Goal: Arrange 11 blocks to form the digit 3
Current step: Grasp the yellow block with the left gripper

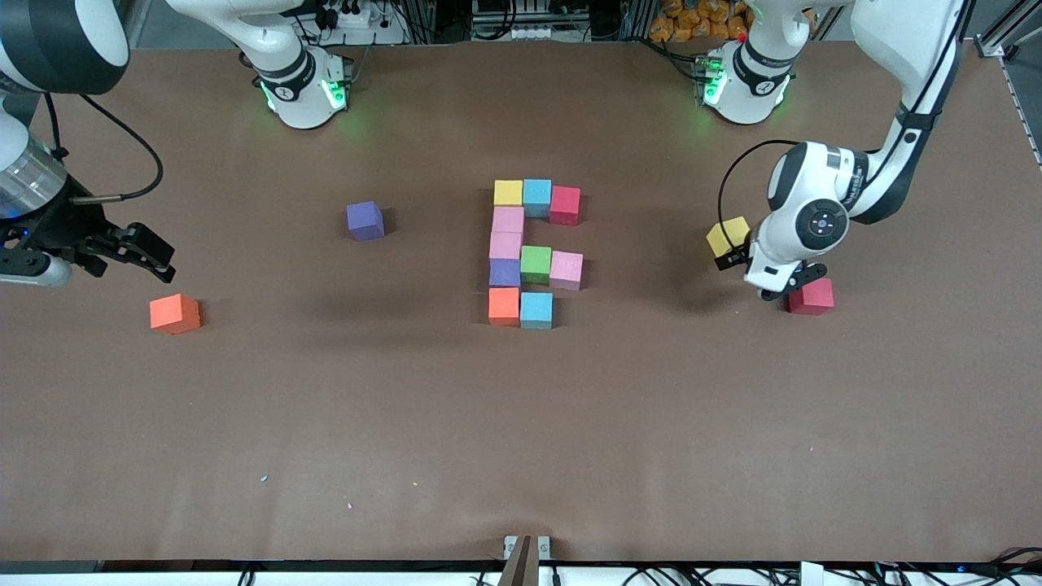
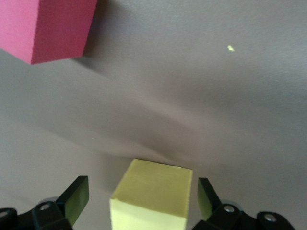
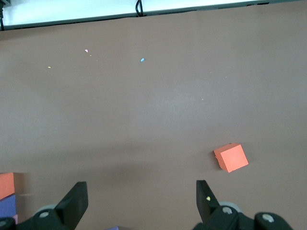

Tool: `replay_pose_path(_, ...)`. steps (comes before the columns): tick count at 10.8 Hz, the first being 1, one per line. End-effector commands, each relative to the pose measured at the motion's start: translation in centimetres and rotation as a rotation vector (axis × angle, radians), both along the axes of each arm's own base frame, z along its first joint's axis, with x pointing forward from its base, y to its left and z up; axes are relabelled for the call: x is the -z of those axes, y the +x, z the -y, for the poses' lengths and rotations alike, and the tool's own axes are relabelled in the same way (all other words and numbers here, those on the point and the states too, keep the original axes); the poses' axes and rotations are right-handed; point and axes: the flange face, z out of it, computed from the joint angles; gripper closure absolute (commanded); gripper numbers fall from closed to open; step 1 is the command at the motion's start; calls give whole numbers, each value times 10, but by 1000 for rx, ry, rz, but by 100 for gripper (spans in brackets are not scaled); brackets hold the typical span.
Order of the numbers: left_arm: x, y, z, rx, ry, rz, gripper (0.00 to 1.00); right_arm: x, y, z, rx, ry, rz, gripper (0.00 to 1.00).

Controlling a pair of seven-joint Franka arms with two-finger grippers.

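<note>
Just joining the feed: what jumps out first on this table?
The multicoloured block figure mid-table, ten cubes, unfinished. Toward the left arm's end, the open left pincer straddles a yellow block without gripping, beside a red block. The open right pincer hangs above an orange block.

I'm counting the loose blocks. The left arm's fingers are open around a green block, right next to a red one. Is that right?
Not quite: the block between the left gripper's open fingers is the yellow block, not a green one. The left wrist view shows it. The rest holds: the fingers are open, and the loose red block lies right beside it.
</note>
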Motion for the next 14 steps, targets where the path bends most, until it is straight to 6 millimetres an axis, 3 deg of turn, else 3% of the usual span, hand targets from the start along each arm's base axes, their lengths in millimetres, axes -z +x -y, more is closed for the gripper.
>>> replay_pose_path(1, 2, -12, -2, 20, -20, -9, 0, -6, 3, 1, -5, 7, 2, 0)
replay_pose_path(4, 4, -13, 10, 18, -77, -21, 0, -8, 4, 1, -5, 7, 7, 0)
replay_pose_path(8, 5, -11, 10, 70, -150, -22, 0, -8, 4, 1, -5, 7, 7, 0)
replay_pose_path(12, 28, -17, 6, 206, -208, -77, 0, -9, 4, 4, 1, 7, 12, 0)
replay_pose_path(14, 29, -18, 9, 210, -208, -80, 0, -9, 4, 7, 5, 7, 13, 0)
